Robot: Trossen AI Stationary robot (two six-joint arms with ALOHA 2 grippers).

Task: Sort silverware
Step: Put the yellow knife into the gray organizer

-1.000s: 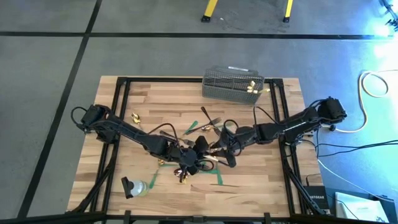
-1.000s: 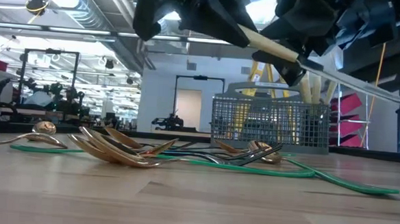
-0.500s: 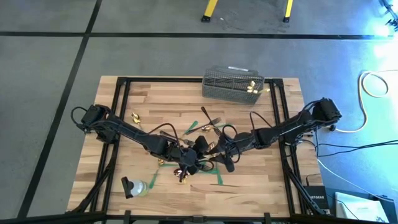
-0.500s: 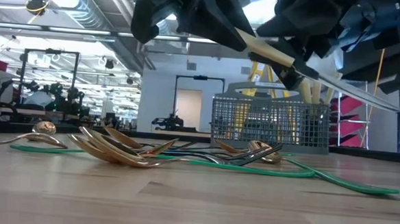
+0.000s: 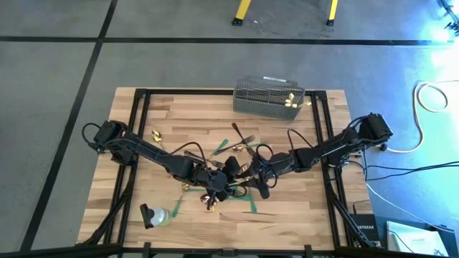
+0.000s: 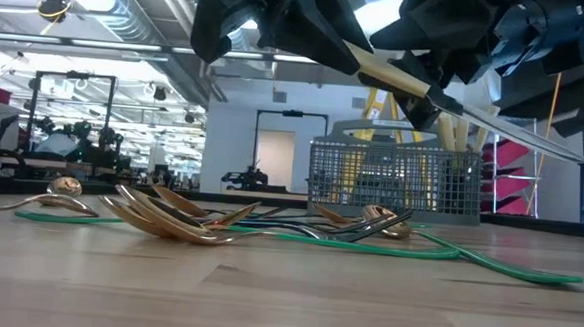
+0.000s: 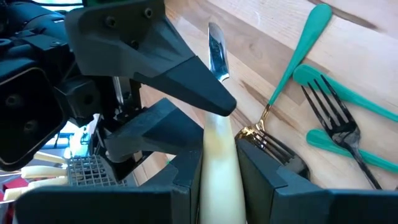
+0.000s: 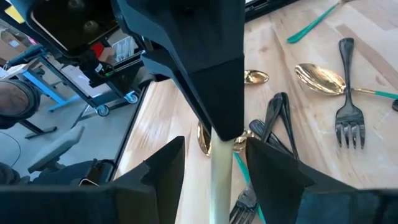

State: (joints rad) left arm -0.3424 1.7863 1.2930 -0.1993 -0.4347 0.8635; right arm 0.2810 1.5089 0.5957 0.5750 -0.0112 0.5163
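Mostly knife point(image 6: 446, 96) hidden btwn both claws overhead.

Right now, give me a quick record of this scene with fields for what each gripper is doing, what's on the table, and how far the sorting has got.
left gripper: shut on the cream-handled knife, held above the table
right gripper: open, fingers either side of the same knife, over mid-table
basket: grey wire mesh, at the table's far edge, some gold cutlery at one end
loose silverware: gold spoons and dark forks lying mid-table, some with green handles
progress: most pieces not yet sorted
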